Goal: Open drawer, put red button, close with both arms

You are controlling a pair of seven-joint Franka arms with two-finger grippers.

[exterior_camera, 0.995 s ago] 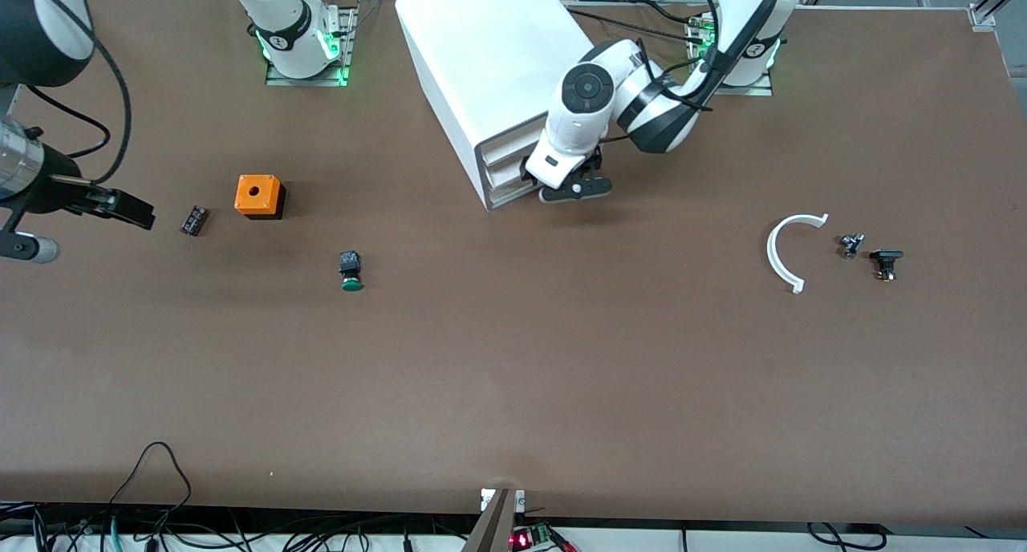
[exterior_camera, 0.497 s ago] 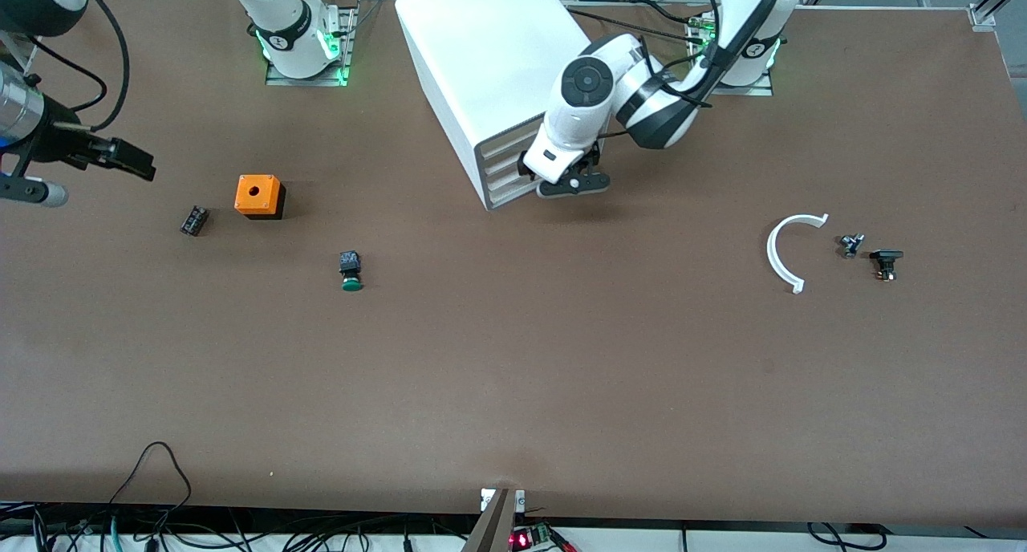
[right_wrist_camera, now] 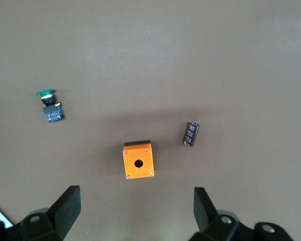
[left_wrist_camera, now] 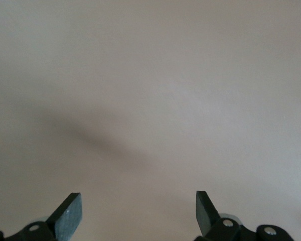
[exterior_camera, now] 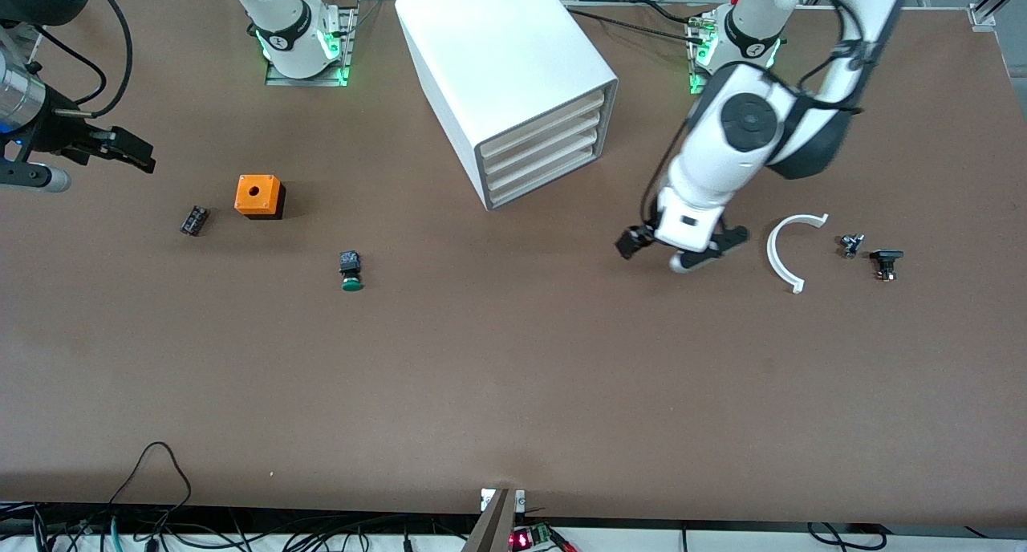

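- And the left arm's off! A second ago its gripper was tucked against the cabinet's drawer fronts; now the left gripper [exterior_camera: 678, 251] has swung clear and hangs over bare table toward the left arm's end, near the white curved piece [exterior_camera: 782, 251]. The right gripper has moved back a little at the table's edge too.
- The drawer [exterior_camera: 539, 141], second from the top of the white cabinet [exterior_camera: 497, 54], sits flush with its neighbours: all four fronts line up, so it looks shut.
- The red button? Nowhere in view. By my read it's already inside, though nothing here shows that.
- Left gripper: fingers [left_wrist_camera: 70, 213] spread wide, nothing between them, only plain table below.
- Right gripper [exterior_camera: 120, 147] hovers over the right arm's end of the table, jaws wide and empty, waiting above the orange box [right_wrist_camera: 138, 160].
- Beside that box lies a small dark component [right_wrist_camera: 190, 134]; the green button [exterior_camera: 350, 269] lies on its side, nearer the front camera.
- Toward the left arm's end, two small black parts [exterior_camera: 870, 251] sit just past the curved piece.
- Judgement: the closing step appears finished and both arms are backing off. The next move calls only for a retreat to rest, unless the drawer needs a last nudge.
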